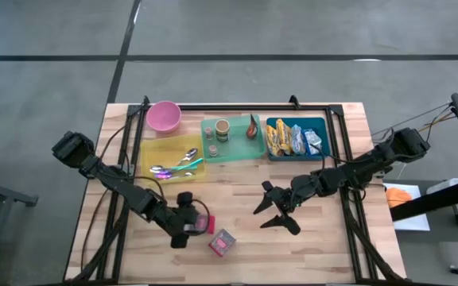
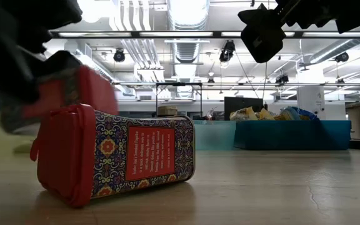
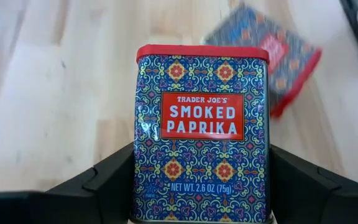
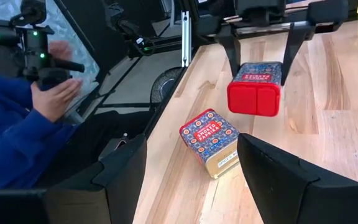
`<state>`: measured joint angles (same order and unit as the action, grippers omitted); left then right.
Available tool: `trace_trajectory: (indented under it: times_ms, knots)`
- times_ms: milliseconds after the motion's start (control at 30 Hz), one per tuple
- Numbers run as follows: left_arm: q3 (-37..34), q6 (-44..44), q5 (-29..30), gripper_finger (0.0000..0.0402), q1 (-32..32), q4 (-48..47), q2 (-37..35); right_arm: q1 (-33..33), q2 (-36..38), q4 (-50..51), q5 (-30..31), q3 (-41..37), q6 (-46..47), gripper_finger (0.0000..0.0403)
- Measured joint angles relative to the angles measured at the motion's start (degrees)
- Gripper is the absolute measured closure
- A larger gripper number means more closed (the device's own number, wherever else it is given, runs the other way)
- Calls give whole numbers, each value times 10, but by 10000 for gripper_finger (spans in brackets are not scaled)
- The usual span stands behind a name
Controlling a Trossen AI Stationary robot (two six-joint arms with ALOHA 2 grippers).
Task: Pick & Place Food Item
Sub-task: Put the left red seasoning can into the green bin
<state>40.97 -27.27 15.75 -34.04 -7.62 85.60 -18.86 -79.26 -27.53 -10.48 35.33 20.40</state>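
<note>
Wooden planks are carrying everything we are working with: a pink bowl (image 1: 164, 116), a yellow tray (image 1: 151, 152) of spoons, a green tray (image 1: 237, 148) with small jars and a blue tray (image 1: 324, 124) of snack packets, all lined along the far edge, so that the near half is staying free for handling.

We are holding one paprika tin (image 4: 256, 88) in our left gripper (image 1: 188, 228), the fingers (image 3: 110, 180) clamped on its two side walls, so the printed front is facing the wrist camera with the red lid pointing away. In the right wrist view this tin is hanging above the wood rather than resting on it, which to us suggests a lift or a carry.

A second paprika tin (image 1: 222, 242) is lying on its side on the table just beside the held one, toward the near edge, apart from both grippers.

We are keeping our right gripper (image 1: 279, 208) above bare wood near the middle of the table, its fingers (image 4: 291, 174) spread wide with nothing between them, probably waiting clear of the left arm.

Beyond the table's near edge a person's hand (image 4: 55, 99) is gripping a control handle.
</note>
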Motion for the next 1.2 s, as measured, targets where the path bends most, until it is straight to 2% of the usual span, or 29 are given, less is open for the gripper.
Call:
trace_trajectory:
  times_ms: [133, 367, 833, 1033, 1200]
  knots:
    - [4, -13, 22, 113, 0, 22, 0, 0, 0, 0, 0, 0, 0, 154]
    - [25, -121, 32, 113, 0, 44, 0, 0, 0, 0, 0, 0, 0, 154]
    - [70, -122, 48, 113, 5, 55, -2, 0, 0, 0, 0, 0, 0, 154]
    - [71, -181, 38, 113, 9, 66, -8, 0, 0, 1, 0, 0, 0, 154]
    - [71, -170, -28, 113, 24, 122, -12, 0, 0, 3, 0, 0, 0, 154]
